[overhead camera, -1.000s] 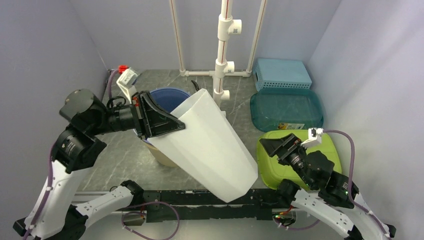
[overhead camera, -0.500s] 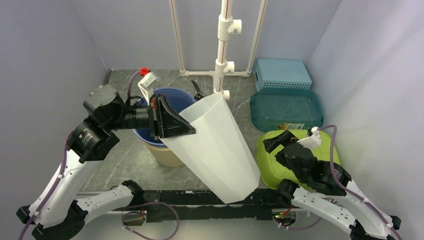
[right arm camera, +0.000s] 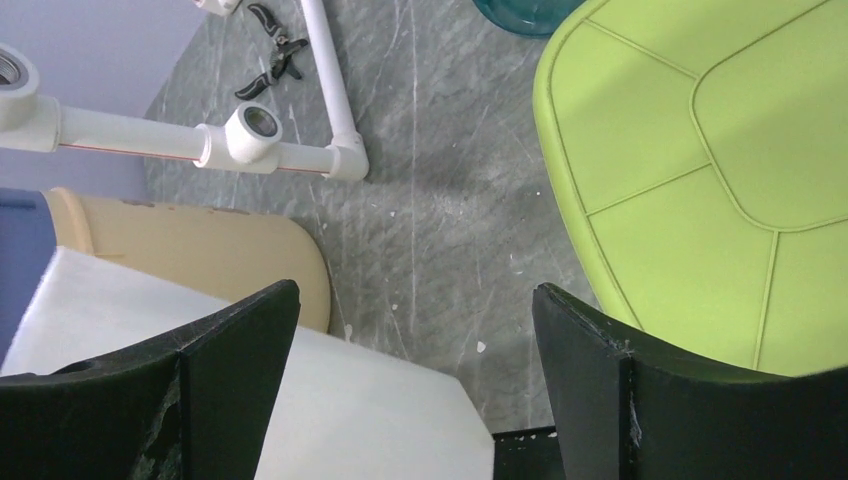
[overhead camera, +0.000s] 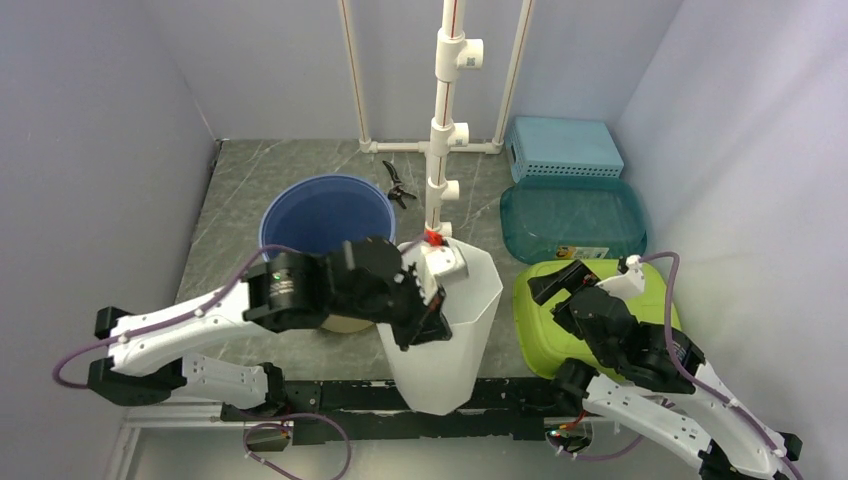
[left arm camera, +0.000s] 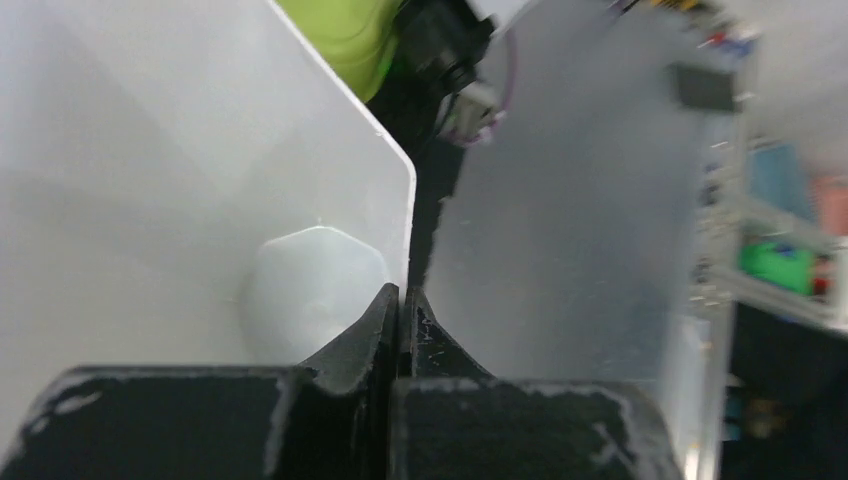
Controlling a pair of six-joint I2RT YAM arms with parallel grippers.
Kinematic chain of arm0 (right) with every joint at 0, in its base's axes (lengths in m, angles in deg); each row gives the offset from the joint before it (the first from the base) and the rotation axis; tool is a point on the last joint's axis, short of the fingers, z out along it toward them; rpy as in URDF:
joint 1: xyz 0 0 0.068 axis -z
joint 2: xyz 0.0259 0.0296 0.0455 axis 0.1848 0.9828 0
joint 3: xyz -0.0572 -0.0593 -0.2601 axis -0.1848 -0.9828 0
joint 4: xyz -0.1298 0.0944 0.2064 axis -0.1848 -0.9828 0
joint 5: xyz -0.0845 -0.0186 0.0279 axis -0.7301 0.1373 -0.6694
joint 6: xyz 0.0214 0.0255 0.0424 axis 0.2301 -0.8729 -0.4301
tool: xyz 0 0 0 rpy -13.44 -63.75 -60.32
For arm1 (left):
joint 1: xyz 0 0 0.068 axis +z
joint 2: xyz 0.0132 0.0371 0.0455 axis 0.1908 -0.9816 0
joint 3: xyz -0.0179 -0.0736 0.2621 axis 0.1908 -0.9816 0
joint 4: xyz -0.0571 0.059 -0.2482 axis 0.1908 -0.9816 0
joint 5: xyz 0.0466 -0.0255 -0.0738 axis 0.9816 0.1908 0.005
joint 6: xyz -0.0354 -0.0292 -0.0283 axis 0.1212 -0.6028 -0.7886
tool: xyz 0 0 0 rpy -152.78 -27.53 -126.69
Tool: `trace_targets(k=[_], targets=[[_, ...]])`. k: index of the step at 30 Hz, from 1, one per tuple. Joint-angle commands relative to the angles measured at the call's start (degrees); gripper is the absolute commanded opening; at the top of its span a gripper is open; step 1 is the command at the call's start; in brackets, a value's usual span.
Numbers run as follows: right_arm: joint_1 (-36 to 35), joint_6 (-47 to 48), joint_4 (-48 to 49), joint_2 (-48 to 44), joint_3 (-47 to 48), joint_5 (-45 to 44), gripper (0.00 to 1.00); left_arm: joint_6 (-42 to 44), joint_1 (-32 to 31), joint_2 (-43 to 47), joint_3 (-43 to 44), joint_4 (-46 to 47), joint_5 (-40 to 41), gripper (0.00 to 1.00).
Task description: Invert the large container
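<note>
Container [overhead camera: 445, 370] count one, bucket [overhead camera: 320, 205] one | left fingers [left arm camera: 355, 340] clamp container rim | right fingers [right arm camera: 230, 340] spread

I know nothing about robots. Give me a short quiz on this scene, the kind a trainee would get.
1. True or false: the white container stands with its opening facing down.
2. Which part of the white container does the left gripper clamp? A) its rim B) its base C) nothing
3. Fill the gap: near the green lid, the right gripper has its jaws ___ and holds nothing.

Key: 1 false (the opening faces up); 2 A; 3 open.
</note>
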Motion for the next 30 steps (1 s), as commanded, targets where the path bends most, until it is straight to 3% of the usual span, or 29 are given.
trace_targets(k=[1, 8, 14, 22, 30], targets=[[-0.15, 1.72, 2.64, 1.52, -0.06, 1.07, 0.91, 5.6, -4.42, -1.46, -1.37, -1.75, 21.18, 0.03], [-0.14, 3.51, 6.91, 3.8, -2.21, 5.87, 0.91, 3.99, -4.46, 4.01, -13.06, 10.37, 26.4, 0.03], [-0.22, 4.72, 9.89, 5.51, -3.64, 8.8, 0.92, 3.49, -4.49, 3.25, -15.63, 11.89, 30.44, 0.03], [-0.14, 5.64, 10.38, 7.46, -3.61, 10.11, 0.93, -0.29, -4.48, 1.58, -18.68, 21.49, 28.76, 0.03], [-0.18, 7.49, 4.94, 8.71, 0.55, 5.79, 0.97, -7.33, -4.49, 4.26, -21.89, 33.4, 26.82, 0.03]])
